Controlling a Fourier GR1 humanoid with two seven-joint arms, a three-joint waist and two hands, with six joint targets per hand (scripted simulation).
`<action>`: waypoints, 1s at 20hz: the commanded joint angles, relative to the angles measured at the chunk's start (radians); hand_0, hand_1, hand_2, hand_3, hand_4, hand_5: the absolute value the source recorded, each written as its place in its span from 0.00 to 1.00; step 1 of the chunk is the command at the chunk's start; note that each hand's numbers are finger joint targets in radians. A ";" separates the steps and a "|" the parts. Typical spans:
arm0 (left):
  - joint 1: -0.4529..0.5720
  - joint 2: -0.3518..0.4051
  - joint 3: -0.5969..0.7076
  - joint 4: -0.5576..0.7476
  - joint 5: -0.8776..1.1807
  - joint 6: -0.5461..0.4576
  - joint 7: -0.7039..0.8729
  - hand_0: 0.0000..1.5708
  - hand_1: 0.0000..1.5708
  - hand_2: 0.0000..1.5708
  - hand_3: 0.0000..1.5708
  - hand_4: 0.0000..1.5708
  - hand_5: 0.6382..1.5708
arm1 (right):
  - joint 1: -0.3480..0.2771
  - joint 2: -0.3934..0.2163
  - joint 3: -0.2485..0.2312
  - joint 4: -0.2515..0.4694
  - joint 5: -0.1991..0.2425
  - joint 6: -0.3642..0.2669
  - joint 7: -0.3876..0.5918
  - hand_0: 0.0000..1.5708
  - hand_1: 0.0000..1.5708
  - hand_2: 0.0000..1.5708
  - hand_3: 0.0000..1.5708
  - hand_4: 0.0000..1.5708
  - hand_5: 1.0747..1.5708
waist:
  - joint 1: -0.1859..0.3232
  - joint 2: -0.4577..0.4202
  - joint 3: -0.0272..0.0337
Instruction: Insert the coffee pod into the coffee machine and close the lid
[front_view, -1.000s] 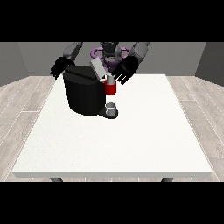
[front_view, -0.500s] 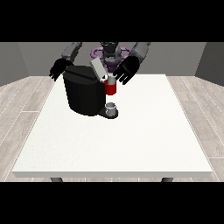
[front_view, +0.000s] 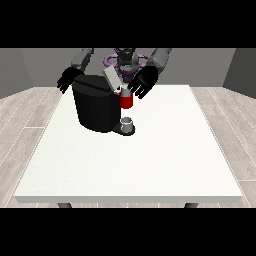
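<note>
Standing on the far left part of the big white table (front_view: 150, 165) is a black coffee machine (front_view: 97, 107). It is round and dark, like a fat bucket. Its grey lid (front_view: 111, 79) is tipped up at a slant, so the top of the machine is open. On the front of the machine, at its right side, there is a red part (front_view: 126, 101). Below the red part sits a small grey cup (front_view: 127, 123) on a dark round base. The cup is right beside the machine.

The robot is behind the table, at the top of the view. Its two arms reach down toward the machine.

The hand at the view's right (front_view: 141, 82) is just above the red part and close to the lid. Its fingers are spread apart and point down. It does not look clamped on anything. I cannot tell if it touches the lid or the machine.

The hand at the view's left (front_view: 67, 80) is by the top left edge of the machine. Its fingers are apart too and hang down. It holds nothing.

The coffee pod is too small to pick out for sure. I cannot tell if it is inside the machine or not.

The rest of the table is plain white, and the floor around it is pale wood.
</note>
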 joint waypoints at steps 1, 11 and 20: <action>0.011 -0.026 -0.025 -0.018 -0.034 0.038 0.017 0.70 0.70 0.73 0.62 0.26 1.00 | 0.005 -0.006 -0.019 0.037 0.000 -0.006 -0.029 0.00 0.00 0.00 0.00 0.26 1.00 | 0.017 -0.003 0.0000; 0.027 -0.052 -0.039 -0.036 -0.044 0.011 -0.005 0.65 0.65 0.69 0.58 0.23 1.00 | -0.015 -0.011 -0.048 0.077 -0.013 -0.013 -0.055 0.00 0.00 0.00 0.00 0.30 1.00 | 0.060 -0.024 0.0001; -0.004 0.056 -0.065 0.000 -0.100 -0.071 -0.064 0.00 0.00 0.00 0.00 0.00 1.00 | -0.018 0.017 0.006 0.019 0.022 -0.042 -0.001 0.00 0.00 0.00 0.00 0.23 1.00 | 0.020 -0.001 -0.0002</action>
